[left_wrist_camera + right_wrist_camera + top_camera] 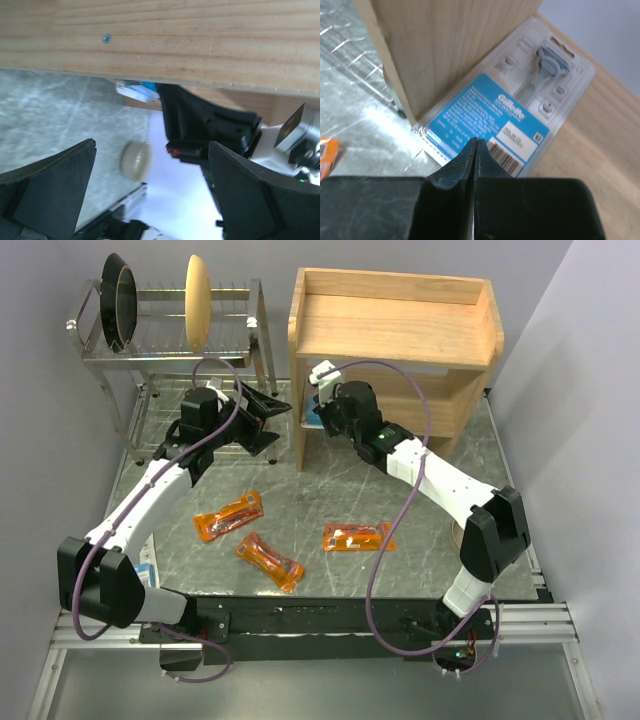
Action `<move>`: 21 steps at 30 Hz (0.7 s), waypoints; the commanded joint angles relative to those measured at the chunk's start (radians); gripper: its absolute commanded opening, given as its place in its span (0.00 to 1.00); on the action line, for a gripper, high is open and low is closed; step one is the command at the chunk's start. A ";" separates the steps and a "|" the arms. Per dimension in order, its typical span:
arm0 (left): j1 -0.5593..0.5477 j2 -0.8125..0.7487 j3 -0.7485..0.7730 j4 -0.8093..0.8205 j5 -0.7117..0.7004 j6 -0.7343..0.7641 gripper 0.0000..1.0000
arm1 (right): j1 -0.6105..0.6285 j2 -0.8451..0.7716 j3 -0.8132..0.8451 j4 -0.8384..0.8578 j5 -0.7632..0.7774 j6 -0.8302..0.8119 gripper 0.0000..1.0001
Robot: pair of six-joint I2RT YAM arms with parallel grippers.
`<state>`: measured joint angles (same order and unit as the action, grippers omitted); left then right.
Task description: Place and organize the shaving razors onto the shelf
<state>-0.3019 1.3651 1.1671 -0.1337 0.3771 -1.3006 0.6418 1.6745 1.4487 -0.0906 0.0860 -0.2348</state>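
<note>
- Reaches with the right gripper point(475, 145) into the lower tier of the shelf point(400, 330), centre of the overhead frame; jaws pressed together, pinching nothing.
- Hangs those closed tips over the near edge of a blue-and-white blister card point(510, 110), flat on the lower board beside the left side panel, one corner past the board's edge; contact impossible to tell.
- Points the left gripper point(280, 428) at the outer face of that panel, left of centre; jaws spread wide, empty.
- Shows three orange packets point(229, 516) point(269, 561) point(357, 537) on the table point(420, 500), lower centre, apart from one another.
- Shows a dish rack point(160, 350) upper left, with a black plate point(118, 302) and a tan plate point(196, 300) upright.
</note>
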 commanded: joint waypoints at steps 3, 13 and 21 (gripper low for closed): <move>0.033 -0.095 0.026 -0.105 0.013 0.273 0.99 | 0.009 0.031 0.032 0.057 0.035 0.000 0.00; 0.096 -0.282 0.146 -0.476 -0.199 1.043 0.99 | 0.015 -0.326 -0.186 0.120 0.009 0.023 0.32; 0.404 -0.294 0.050 -0.799 -0.404 1.487 0.99 | 0.015 -0.565 -0.363 -0.046 -0.071 0.072 0.57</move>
<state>-0.0055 1.0439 1.2945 -0.7307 0.1474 -0.1131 0.6506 1.1713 1.1469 -0.0471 0.0704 -0.1936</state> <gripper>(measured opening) 0.995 0.560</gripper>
